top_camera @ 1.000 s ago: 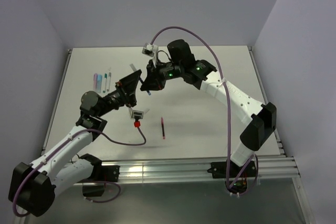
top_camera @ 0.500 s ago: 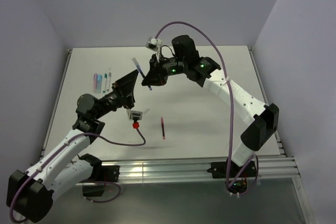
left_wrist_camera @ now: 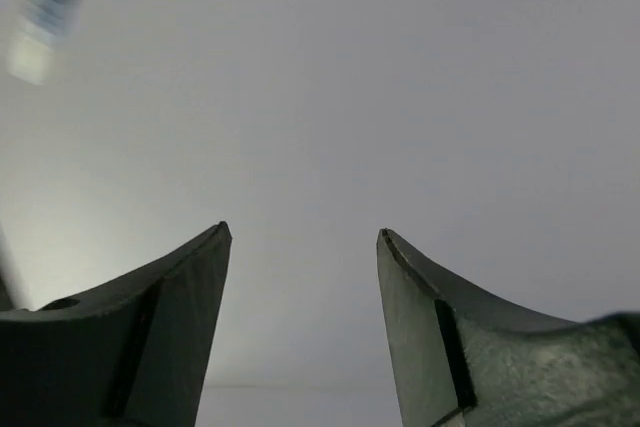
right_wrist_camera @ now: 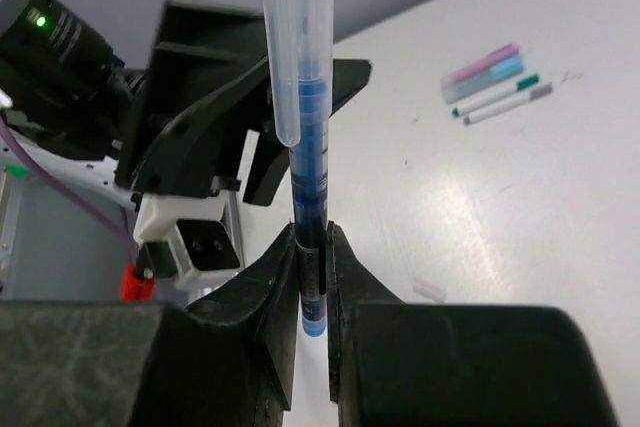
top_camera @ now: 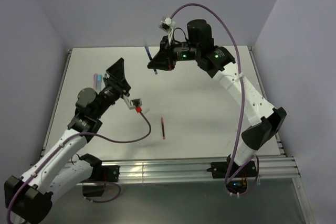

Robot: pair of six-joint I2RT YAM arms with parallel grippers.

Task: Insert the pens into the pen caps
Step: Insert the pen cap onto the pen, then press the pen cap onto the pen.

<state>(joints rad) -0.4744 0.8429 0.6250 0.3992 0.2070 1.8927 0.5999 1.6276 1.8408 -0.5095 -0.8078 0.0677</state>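
My right gripper (right_wrist_camera: pixel 313 247) is shut on a dark blue pen (right_wrist_camera: pixel 311 172) that stands upright between its jaws. A clear pale cap (right_wrist_camera: pixel 295 42) sits over the pen's upper end. From above, this gripper (top_camera: pixel 156 66) hangs over the back middle of the table, with the blue pen (top_camera: pixel 148 52) sticking out of it. My left gripper (top_camera: pixel 114 70) is off to the left, apart from the pen. It is open (left_wrist_camera: pixel 303 234) with nothing between its fingers. A red pen (top_camera: pixel 163 128) lies on the table near the front middle.
Several capped pens (right_wrist_camera: pixel 495 77) in pink, light blue, teal and grey lie side by side at the table's left. A small white piece (right_wrist_camera: pixel 428 290) lies loose on the table. A blurred pale and blue thing (left_wrist_camera: pixel 40 17) shows at the left wrist view's top left.
The two grippers were together at the blue pen. My left gripper has drawn back to the left, and my right arm has carried the pen up and to the right.
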